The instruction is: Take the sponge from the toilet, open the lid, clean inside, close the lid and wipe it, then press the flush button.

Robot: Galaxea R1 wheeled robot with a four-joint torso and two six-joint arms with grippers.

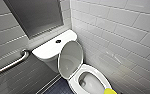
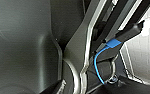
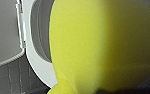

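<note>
The white toilet (image 1: 74, 81) stands in the corner, its bowl open. The lid (image 1: 71, 58) is raised and leans back against the tank (image 1: 49, 48), greyish underside facing out. A dark flush button (image 1: 58, 41) sits on the tank top. The yellow sponge (image 1: 109, 91) hangs at the near right edge of the bowl. In the right wrist view the sponge (image 3: 103, 47) looms large just above the toilet rim (image 3: 38, 65), with the lid (image 3: 3, 30) beyond it. My right gripper is shut on the sponge. My left gripper is open and holds nothing.
A white tiled wall (image 1: 121, 32) runs close along the toilet's right side. A metal grab bar (image 1: 11, 63) is fixed to the grey tiled wall on the left. Dark floor (image 1: 58, 88) lies left of the bowl. A blue cable (image 2: 98, 62) crosses my own dark frame.
</note>
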